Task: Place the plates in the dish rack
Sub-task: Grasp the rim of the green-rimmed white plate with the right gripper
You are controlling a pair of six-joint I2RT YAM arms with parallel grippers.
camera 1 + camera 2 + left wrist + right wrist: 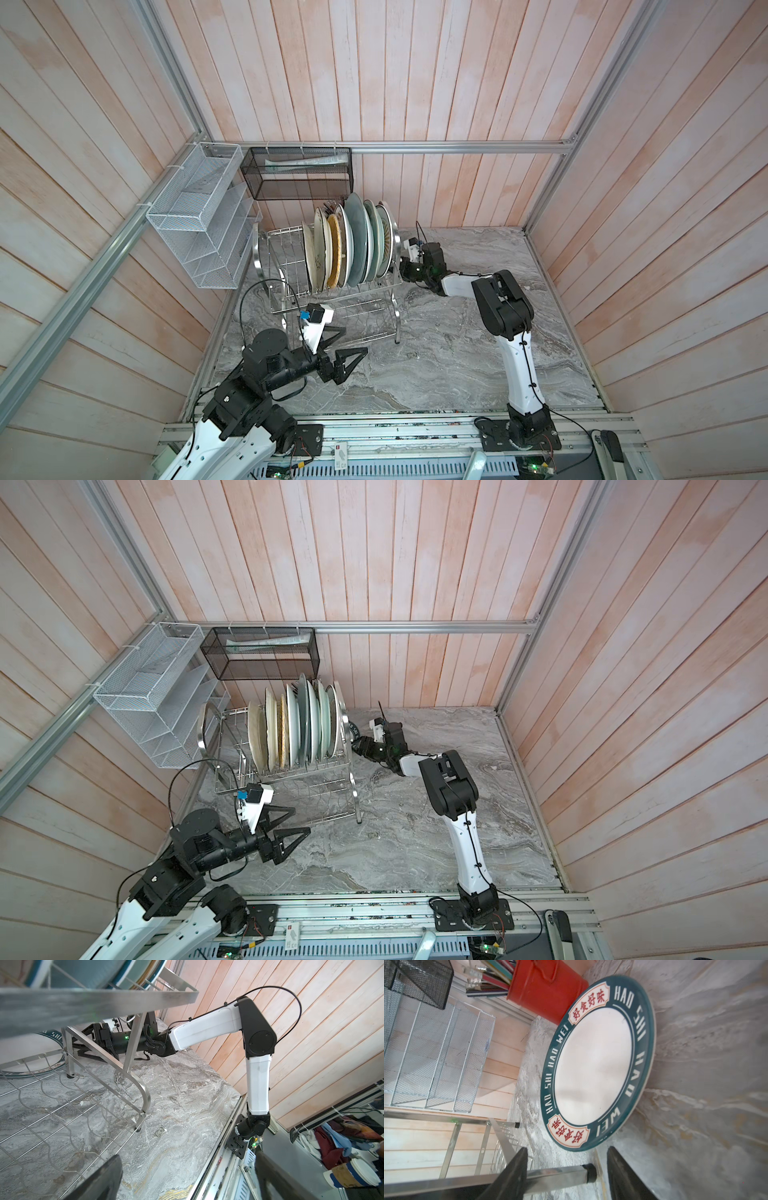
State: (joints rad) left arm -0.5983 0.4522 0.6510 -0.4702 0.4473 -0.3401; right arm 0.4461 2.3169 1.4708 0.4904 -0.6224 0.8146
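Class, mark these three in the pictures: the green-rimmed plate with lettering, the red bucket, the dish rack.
green-rimmed plate (596, 1064): right wrist view, on its white centre.
red bucket (542, 991): right wrist view, on its side wall.
dish rack (83, 1005): left wrist view, on its upper side rail.

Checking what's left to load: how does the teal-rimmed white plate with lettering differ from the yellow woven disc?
The teal-rimmed white plate lies flat on the grey marble table by the steel wire dish rack; the yellow woven disc stands on edge between plates in the rack's upper tier. The plate is glossy and lettered; the disc is coarse weave. Both are round.
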